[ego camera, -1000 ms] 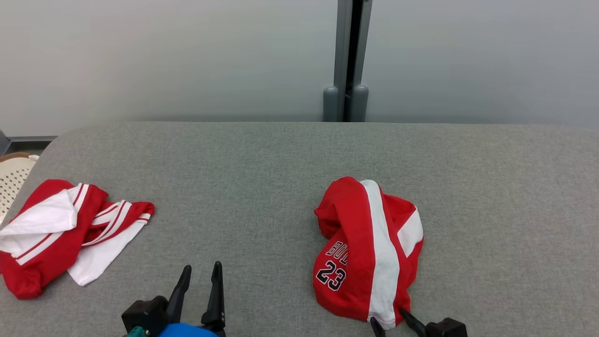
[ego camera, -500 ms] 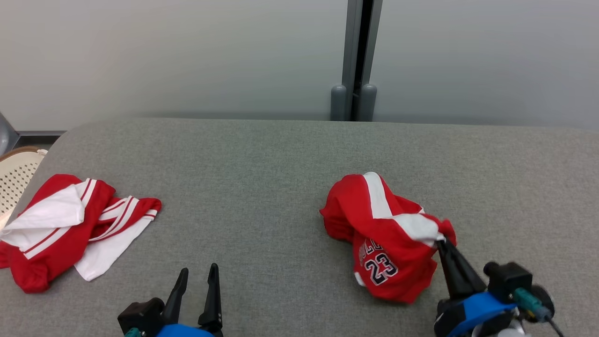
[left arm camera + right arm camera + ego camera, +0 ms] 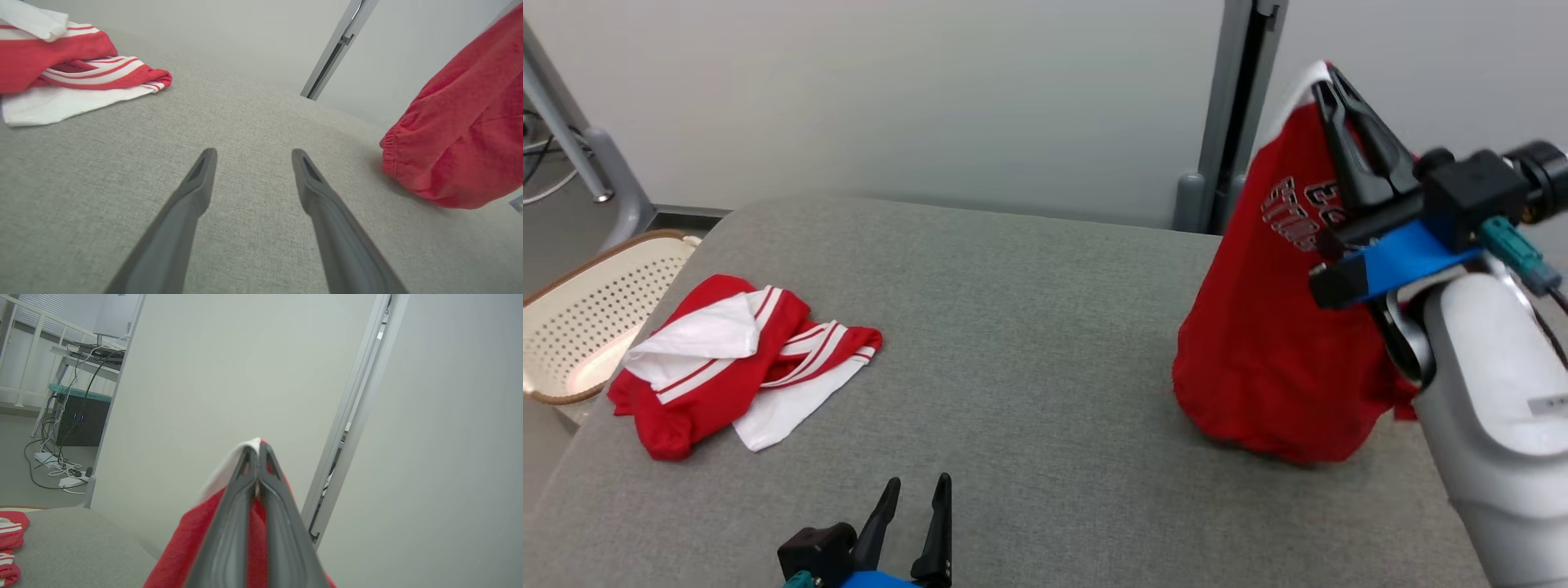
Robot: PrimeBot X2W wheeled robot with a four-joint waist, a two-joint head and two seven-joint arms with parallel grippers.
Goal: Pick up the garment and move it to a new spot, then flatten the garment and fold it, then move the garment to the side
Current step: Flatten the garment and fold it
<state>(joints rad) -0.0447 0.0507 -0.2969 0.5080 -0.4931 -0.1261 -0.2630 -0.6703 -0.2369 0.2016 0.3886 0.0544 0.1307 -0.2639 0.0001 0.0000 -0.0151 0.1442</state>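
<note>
We hold the garment [image 3: 1270, 327] up at the right, our right gripper [image 3: 1327, 82] closed on its edge, so it hangs loose for moving; our left gripper [image 3: 919, 487] rests open.

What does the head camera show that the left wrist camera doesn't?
Head view: the right gripper, fingers shut on the top of the red garment and holding it up, the garment's white lettering, and a basket beside the table. Left wrist view: a close look at the garment's gathered lower edge. Both: the table, the hanging garment, the left gripper with fingers open, the red and white pile, the grey post.
</note>
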